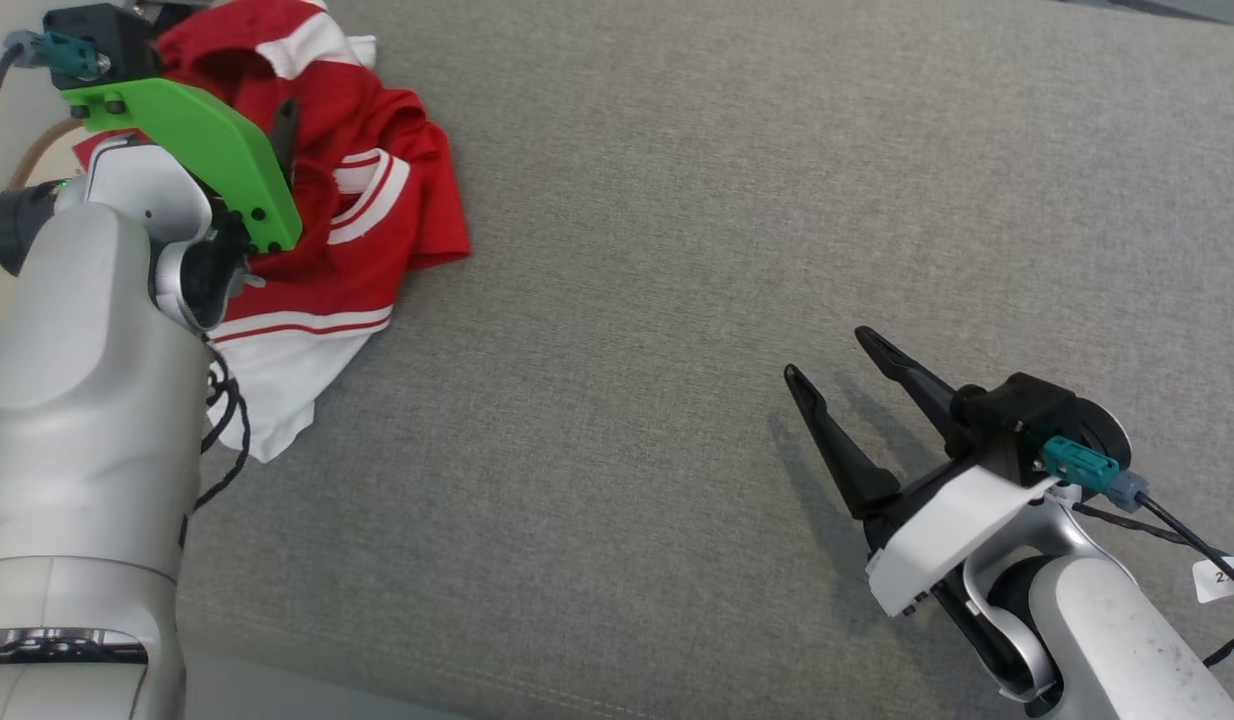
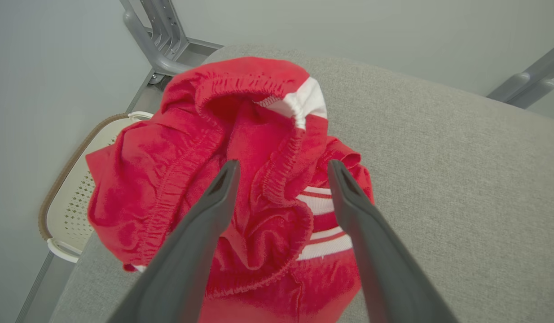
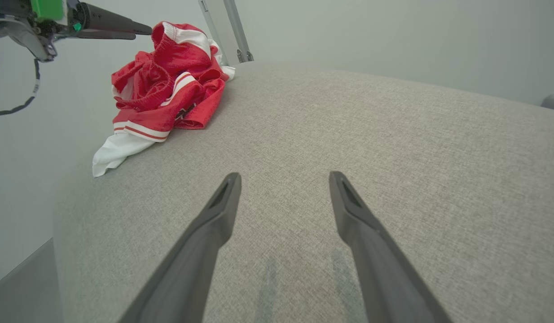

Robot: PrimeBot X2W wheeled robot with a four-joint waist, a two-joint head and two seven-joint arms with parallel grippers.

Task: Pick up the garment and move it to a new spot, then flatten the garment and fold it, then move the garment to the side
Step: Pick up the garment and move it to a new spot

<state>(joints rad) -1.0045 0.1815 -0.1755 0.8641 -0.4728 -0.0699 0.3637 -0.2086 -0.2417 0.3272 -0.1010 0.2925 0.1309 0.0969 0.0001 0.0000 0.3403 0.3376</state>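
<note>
The left claw (image 2: pixel 283 163) reaches forward at the head view's upper left, fingers spread wide, the left forearm (image 1: pixel 77 400) stretched out behind it. The right claw (image 1: pixel 827 352) sits at the lower right, fingers equally wide, pointing up-left from the right forearm (image 1: pixel 1107 620).

We work over a grey woven-fabric surface (image 1: pixel 697 250), softly padded, with a stitched seam running along its near edge. One thing lies directly on it: a crumpled red garment (image 2: pixel 178 179) with white bands and a gathered elastic waistband, heaped at a corner of the surface. It sits just ahead of and under the fingers of our left gripper (image 2: pixel 282 165), the puckered waistband showing between the two tips. From the fingers of our right gripper (image 3: pixel 283 176) it lies well apart, ahead and to the left, a white flap trailing toward the surface's edge. Beneath those fingers the grey weave carries their faint shadows.
</note>
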